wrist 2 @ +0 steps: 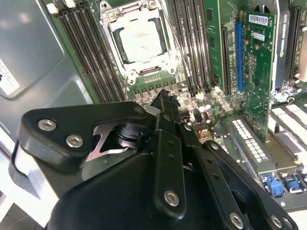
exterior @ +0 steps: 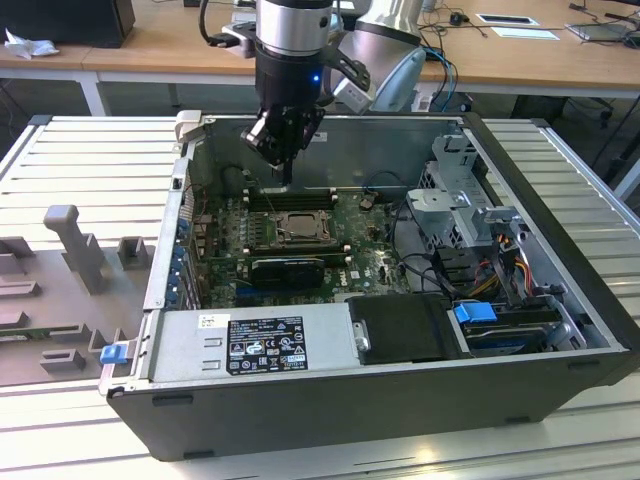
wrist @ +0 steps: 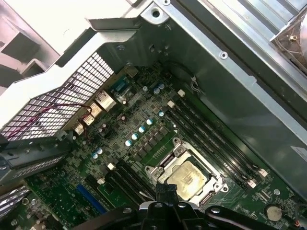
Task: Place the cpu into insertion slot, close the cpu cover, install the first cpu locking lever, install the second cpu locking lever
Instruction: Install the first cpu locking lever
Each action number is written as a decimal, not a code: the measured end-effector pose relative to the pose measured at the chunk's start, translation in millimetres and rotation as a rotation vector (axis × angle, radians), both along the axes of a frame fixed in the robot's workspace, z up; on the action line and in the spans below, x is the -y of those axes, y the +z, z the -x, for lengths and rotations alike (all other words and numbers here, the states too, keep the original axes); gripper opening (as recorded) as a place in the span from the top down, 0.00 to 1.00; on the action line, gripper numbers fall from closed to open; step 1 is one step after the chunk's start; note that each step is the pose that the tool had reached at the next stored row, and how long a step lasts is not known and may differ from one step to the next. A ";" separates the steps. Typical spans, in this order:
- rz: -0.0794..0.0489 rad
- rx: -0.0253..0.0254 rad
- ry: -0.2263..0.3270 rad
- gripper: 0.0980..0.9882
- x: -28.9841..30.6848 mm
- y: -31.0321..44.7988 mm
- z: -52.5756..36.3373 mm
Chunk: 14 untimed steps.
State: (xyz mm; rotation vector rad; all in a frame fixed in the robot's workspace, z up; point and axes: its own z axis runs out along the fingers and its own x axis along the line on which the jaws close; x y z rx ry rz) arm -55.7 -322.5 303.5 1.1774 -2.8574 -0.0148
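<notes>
Cpu [wrist 2: 142, 42] is sitting in slot [wrist 2: 146, 72], cover [wrist 2: 113, 45] lying down around it; I'm hovering tool [exterior: 287, 172], clenched and empty, just beside it. I'm judging cover thin and stiff, chip light but fragile, so I'm favouring pressing the frame edge

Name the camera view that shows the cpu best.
The second wrist view: the cpu lies nearly face-on, its pale top unobstructed. The first wrist view shows it at a slant; the exterior view shows it far off.
</notes>
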 end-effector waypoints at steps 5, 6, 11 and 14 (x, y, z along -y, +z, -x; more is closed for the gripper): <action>0.000 0.0000 0.034 0.99 0.0 0.0 0.0; 0.000 0.0001 0.074 0.99 0.0 0.0 0.0; -0.004 0.0132 -0.007 0.99 -0.1 -4.7 11.9; -0.004 0.0134 -0.058 0.99 -0.1 -6.3 11.9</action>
